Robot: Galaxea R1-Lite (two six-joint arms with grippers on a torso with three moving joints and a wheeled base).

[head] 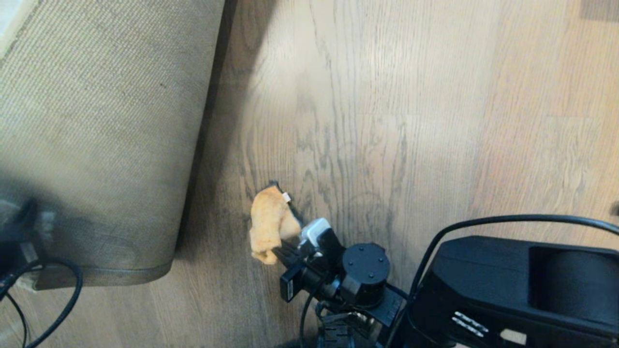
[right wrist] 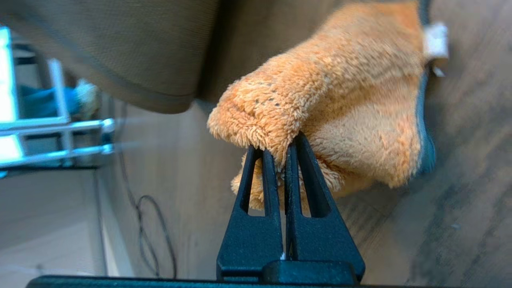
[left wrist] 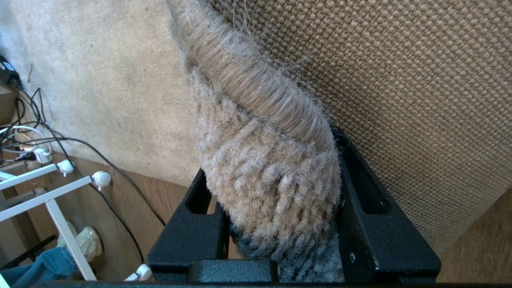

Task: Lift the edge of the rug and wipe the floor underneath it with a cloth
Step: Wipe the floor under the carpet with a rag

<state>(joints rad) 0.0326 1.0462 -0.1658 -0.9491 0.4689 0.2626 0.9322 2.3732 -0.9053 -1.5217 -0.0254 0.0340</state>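
Grey-brown plank floor (head: pixel 387 121), bare beside the lifted rug edge (head: pixel 96 145), tan woven backing showing. Left gripper (left wrist: pixel 280 224) clamped on that rug edge, holding it up. Right of the rug, right gripper (right wrist: pixel 285 160) pinching the orange cloth (head: pixel 270 224). Beyond the rug, white rack (left wrist: pixel 48 188) and black cables (left wrist: pixel 100 160).
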